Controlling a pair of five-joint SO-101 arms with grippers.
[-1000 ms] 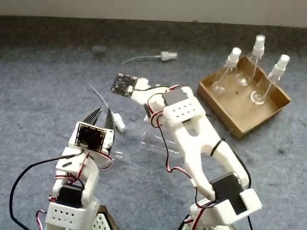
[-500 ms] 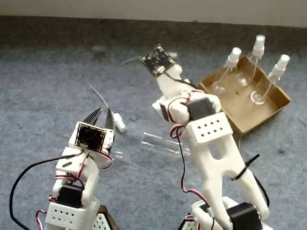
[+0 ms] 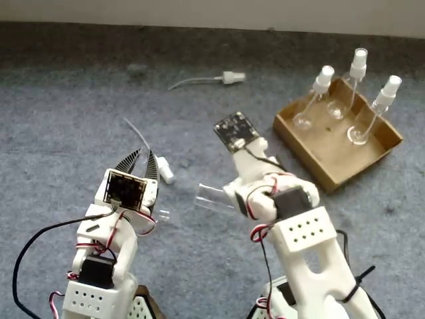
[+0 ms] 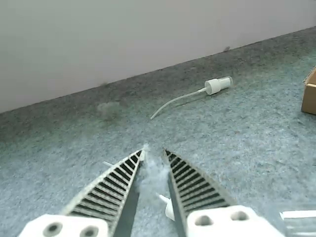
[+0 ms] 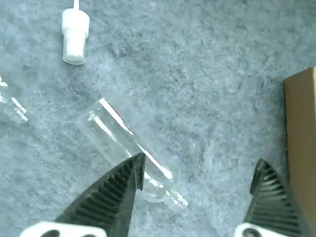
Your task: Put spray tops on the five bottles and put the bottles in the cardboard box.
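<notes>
A clear bottle [image 3: 214, 197] without a top lies on its side on the grey carpet. My right gripper [image 5: 200, 168] hovers open and wide above its neck end [image 5: 173, 196], holding nothing. My left gripper [image 4: 154, 157] sits low at the near left, open by a narrow gap and empty. A white spray top [image 3: 164, 169] with a long tube lies just beyond its tips. A second bare bottle [image 3: 160, 214] lies partly under the left arm. Another spray top [image 3: 226, 78] lies farther back. The cardboard box [image 3: 319, 163] holds three capped bottles [image 3: 315, 96].
The box stands at the right, its edge close to my right gripper's outer finger [image 5: 266, 195]. A pale wall runs along the far edge of the carpet [image 3: 66, 106]. My right arm's wrist [image 3: 237, 133] stands between the lying bottle and the box.
My right arm swung out toward the far spray top, then pulled back to hover over the lying bottle. The left arm, bottles and spray tops have stayed put.
</notes>
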